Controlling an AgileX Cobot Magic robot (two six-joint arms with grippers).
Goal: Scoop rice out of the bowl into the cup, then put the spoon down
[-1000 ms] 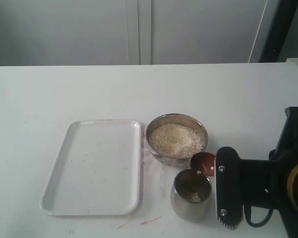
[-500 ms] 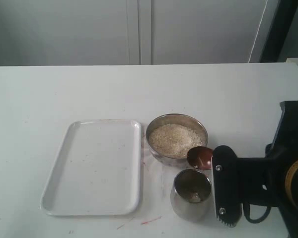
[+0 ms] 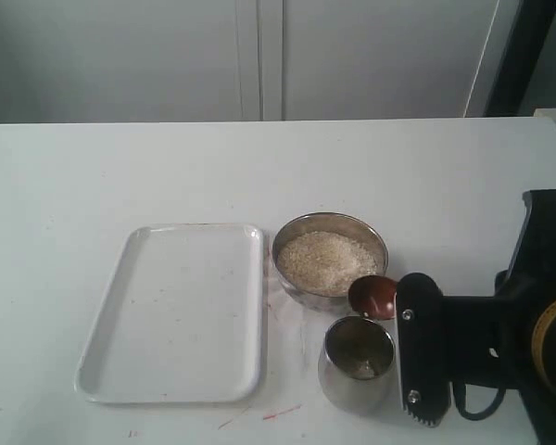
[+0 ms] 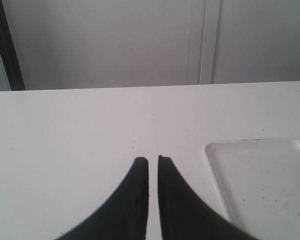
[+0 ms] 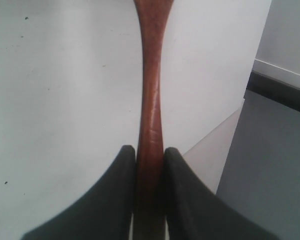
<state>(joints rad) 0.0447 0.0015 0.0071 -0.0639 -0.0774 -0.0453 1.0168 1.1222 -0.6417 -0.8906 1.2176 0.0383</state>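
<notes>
Right gripper: black 2-finger right gripper (image 5: pixel 149 150) was closed on the long slim handle of the dark reddish-brown wooden spoon (image 5: pixel 150 95); both fingers (image 5: pixel 115 200) pressed against the handle's sides.
Right gripper place: sat at the near right of the white table (image 3: pixel 93 176), just right of the cup.
Left gripper: black left gripper (image 4: pixel 153 160) had its jaws nearly together with only a thin slit between them, gripping nothing, above bare table beside the tray's corner.
Spoon: oval head (image 3: pixel 373 295) was between the bowl's near-right rim and the cup's far rim, close to both; contact could not be told. Any rice in the head could not be told.
Bowl: wide shallow round shiny steel bowl (image 3: pixel 287 243) stood upright, just right of the tray.
Rice: pale beige heap of small off-white rice (image 3: pixel 326 260) filled the bowl.
Cup: small straight-sided shiny steel cup (image 3: pixel 352 394) stood upright, just in front of the bowl. 1 pale patch showed low inside; grains or reflection, unclear.
Tray: white rounded rectangular plastic tray (image 3: pixel 176 311) lay flat left of the bowl, nothing on it.
</notes>
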